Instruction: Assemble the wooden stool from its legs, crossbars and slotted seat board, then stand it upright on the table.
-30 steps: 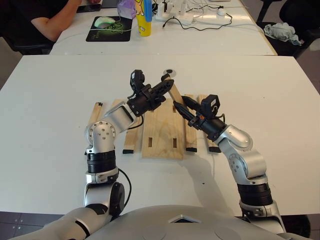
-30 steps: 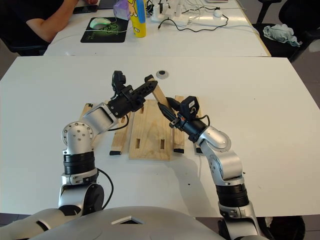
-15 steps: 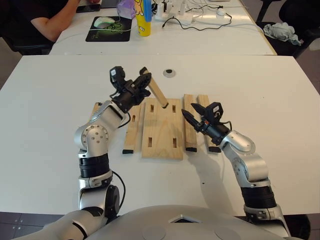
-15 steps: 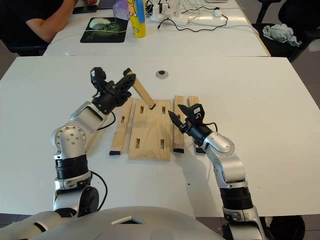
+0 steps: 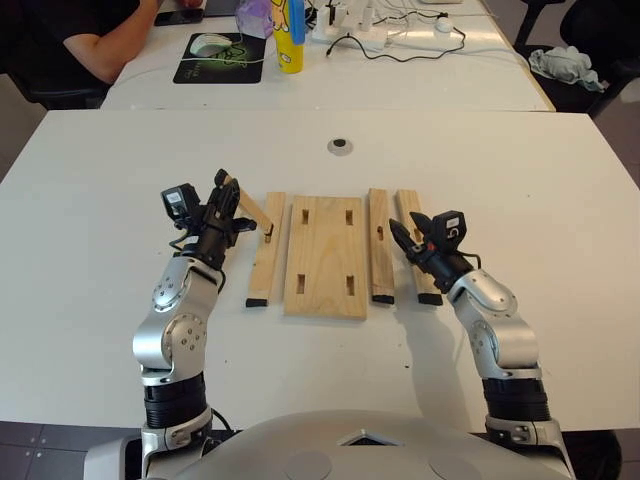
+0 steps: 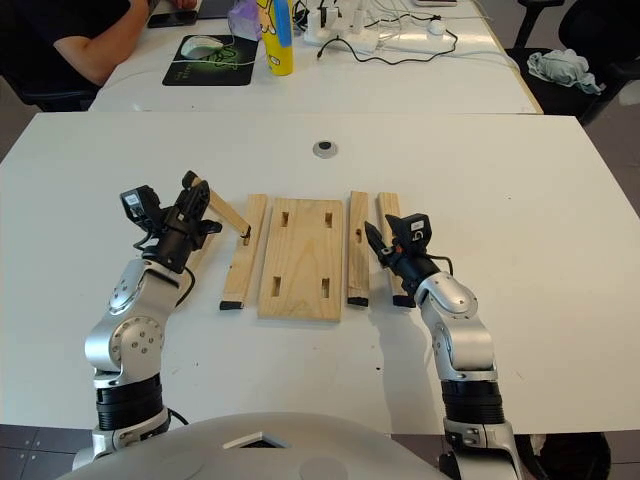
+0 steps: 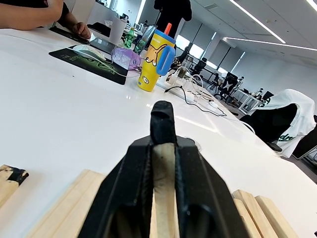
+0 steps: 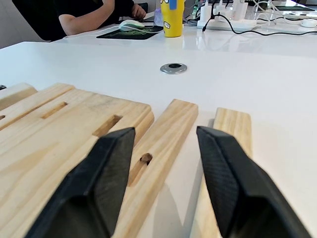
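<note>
We judge assembly unstarted: left pincer clamps a crossbar at nine o'clock of the seat board; right pincer gapes empty.

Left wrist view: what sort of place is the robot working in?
Probably an open-plan office: long white desks, a computer mouse on a mouse pad, and ceiling strip lights overhead.

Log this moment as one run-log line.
left gripper: shut on crossbar | right gripper: open, above right legs | seat board: flat on table, nothing slotted in
</note>
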Action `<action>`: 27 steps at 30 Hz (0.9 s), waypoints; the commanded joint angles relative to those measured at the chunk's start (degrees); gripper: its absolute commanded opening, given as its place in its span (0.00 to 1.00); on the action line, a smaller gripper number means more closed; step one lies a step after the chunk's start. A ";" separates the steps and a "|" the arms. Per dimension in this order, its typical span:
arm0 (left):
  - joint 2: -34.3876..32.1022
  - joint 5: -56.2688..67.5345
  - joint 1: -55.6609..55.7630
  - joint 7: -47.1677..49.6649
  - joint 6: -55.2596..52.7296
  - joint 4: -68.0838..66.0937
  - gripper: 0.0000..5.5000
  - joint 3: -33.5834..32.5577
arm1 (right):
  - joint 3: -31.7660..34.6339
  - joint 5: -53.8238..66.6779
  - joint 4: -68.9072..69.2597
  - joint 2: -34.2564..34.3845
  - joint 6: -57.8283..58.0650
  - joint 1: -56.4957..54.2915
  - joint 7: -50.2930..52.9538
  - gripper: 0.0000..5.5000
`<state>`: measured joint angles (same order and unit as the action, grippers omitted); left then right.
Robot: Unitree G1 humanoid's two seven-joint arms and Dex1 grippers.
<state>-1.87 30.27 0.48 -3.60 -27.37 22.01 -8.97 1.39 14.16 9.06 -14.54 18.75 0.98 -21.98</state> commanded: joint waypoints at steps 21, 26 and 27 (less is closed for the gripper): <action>2.70 1.49 0.24 1.98 0.03 -3.88 0.08 -1.70 | -0.20 0.31 -2.21 0.60 -0.01 -2.30 -1.08 0.42; 3.06 0.91 -0.95 2.66 0.05 -3.13 0.08 -1.51 | -0.44 0.26 -2.22 0.54 0.24 -2.44 -1.23 0.42; 3.09 0.82 -1.08 2.76 0.03 -2.97 0.08 -1.48 | -0.48 0.28 -2.14 0.56 0.29 -2.39 -1.25 0.42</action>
<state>1.31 31.74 0.43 -1.68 -26.84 18.51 -10.67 1.27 14.17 6.94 -14.08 18.75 -0.74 -22.81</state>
